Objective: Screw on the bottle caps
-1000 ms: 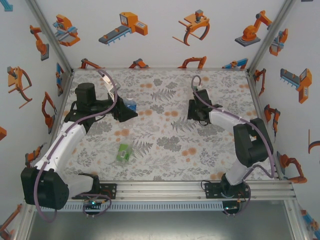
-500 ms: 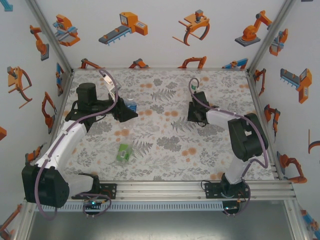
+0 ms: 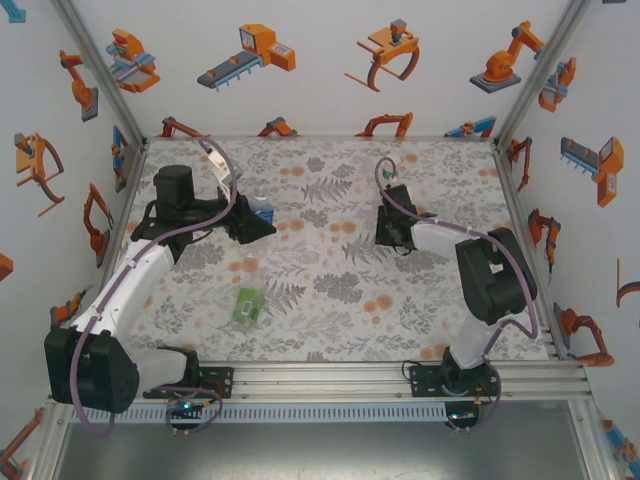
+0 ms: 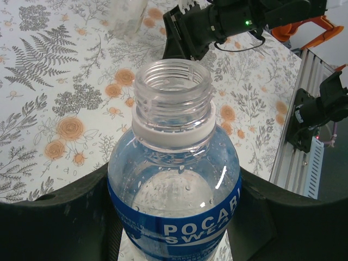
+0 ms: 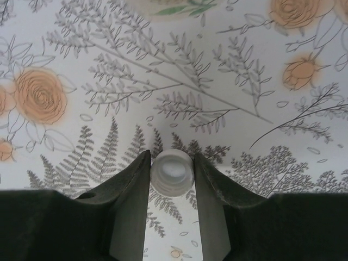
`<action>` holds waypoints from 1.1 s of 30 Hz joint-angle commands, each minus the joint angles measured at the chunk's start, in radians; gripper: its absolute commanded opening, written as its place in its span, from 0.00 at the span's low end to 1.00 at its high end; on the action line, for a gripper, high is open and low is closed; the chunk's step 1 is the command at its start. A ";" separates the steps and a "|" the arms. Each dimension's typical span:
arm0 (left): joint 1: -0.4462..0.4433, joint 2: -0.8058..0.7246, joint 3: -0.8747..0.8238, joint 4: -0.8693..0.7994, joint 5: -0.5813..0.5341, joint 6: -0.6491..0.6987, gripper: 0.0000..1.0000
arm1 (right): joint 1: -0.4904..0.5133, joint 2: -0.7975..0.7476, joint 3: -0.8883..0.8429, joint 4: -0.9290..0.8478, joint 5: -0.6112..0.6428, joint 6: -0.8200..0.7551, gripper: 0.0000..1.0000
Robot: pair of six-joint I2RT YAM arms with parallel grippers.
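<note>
My left gripper (image 4: 174, 182) is shut on the blue-labelled bottle (image 4: 174, 225), which stands upright with its threaded neck (image 4: 173, 87) open and bare. From above, that gripper (image 3: 262, 222) and the bottle (image 3: 263, 210) sit at the left middle of the table. My right gripper (image 5: 171, 157) is down at the tablecloth, its fingers pressed on both sides of a white bottle cap (image 5: 172, 173). From above, it (image 3: 392, 235) is right of centre. A green-labelled bottle (image 3: 246, 305) lies on its side near the front left.
A clear slim bottle (image 4: 128, 16) stands beyond the right gripper, its green-and-white label at the top edge of the right wrist view (image 5: 182, 7). A small pale object (image 3: 248, 265) lies between the left gripper and the lying bottle. The aluminium rail (image 3: 400, 378) bounds the front.
The right gripper's jaws have closed in on the cap, and the right arm's elbow has swung slightly inward. The left arm and its bottle have stayed put.
</note>
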 commanded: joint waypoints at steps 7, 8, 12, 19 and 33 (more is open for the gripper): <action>-0.004 0.004 0.038 -0.016 0.012 0.011 0.00 | 0.165 -0.118 -0.056 -0.129 0.049 0.058 0.35; -0.004 0.004 0.039 -0.016 0.012 0.012 0.00 | 0.188 -0.131 -0.063 -0.134 0.050 0.069 0.35; -0.005 0.002 0.038 -0.016 0.010 0.011 0.00 | 0.300 -0.153 -0.071 -0.164 0.063 0.106 0.35; -0.009 0.000 0.038 -0.020 0.004 0.015 0.00 | 0.476 -0.153 -0.057 -0.220 0.084 0.176 0.35; -0.065 -0.003 0.037 -0.074 -0.062 0.051 0.00 | 0.532 -0.093 -0.063 -0.197 0.102 0.218 0.41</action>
